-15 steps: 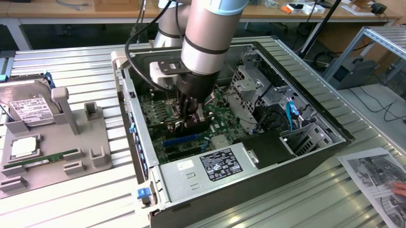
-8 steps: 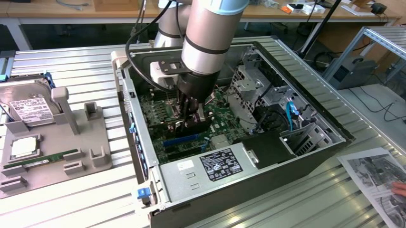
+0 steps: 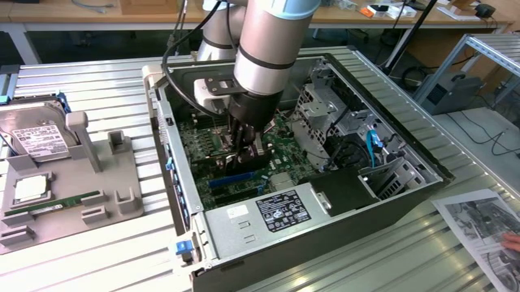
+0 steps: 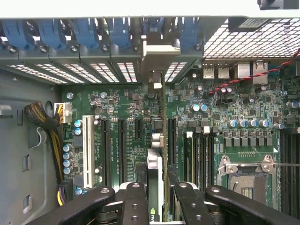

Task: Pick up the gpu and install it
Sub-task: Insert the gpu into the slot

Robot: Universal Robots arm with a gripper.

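Note:
My gripper [image 3: 245,153] reaches down into the open computer case [image 3: 325,243], over the green motherboard [image 3: 203,143]. It is shut on the gpu [image 4: 156,161], which the wrist view shows edge-on between the black fingers [image 4: 136,199]. The card stands upright over a black expansion slot, among the other slots [image 4: 123,140]. Its silver bracket [image 4: 157,54] sits at the case's rear slot openings, under the blue clips [image 4: 119,33]. In the exterior view the gpu [image 3: 248,163] is a dark piece below the fingers, just above a blue slot [image 3: 234,180]. Whether the card is seated in its slot is hidden.
A grey fixture tray [image 3: 122,201] at the exterior view's left holds a hard drive [image 3: 36,137], a memory stick [image 3: 57,204] and a processor [image 3: 28,190]. Metal drive cages [image 3: 325,115] crowd the case beside the arm. A printed sheet [image 3: 483,234] with a hand [image 3: 512,241] lies at the right.

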